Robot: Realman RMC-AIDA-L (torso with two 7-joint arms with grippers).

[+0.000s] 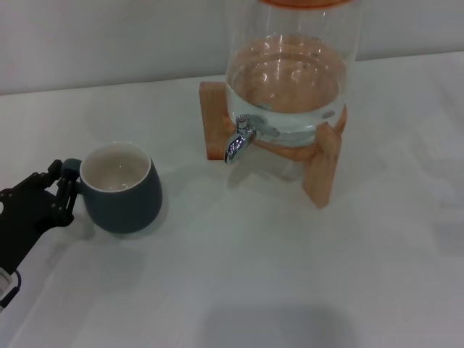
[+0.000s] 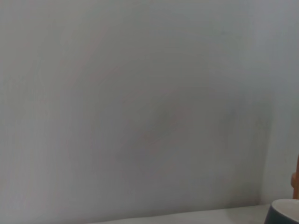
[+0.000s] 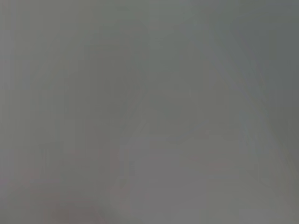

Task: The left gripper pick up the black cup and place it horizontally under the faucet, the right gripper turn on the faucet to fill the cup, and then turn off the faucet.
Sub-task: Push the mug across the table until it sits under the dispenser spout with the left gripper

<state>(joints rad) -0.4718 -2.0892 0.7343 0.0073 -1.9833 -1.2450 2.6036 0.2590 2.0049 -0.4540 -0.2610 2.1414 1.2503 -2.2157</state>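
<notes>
The black cup (image 1: 123, 190) stands upright on the white table, left of the dispenser, its cream inside showing and its small handle pointing left. My left gripper (image 1: 66, 191) comes in from the lower left edge and is closed on the handle, one finger on each side, close against the cup's wall. In the left wrist view only the cup's rim (image 2: 285, 209) shows. The chrome faucet (image 1: 240, 138) juts from the front of the glass dispenser, well to the right of the cup, with nothing under it. My right gripper is out of view.
The glass water dispenser (image 1: 291, 69), partly filled, rests on a wooden stand (image 1: 322, 168) at the back centre. White table surface (image 1: 254, 275) spreads in front of it and to the right. A pale wall runs behind.
</notes>
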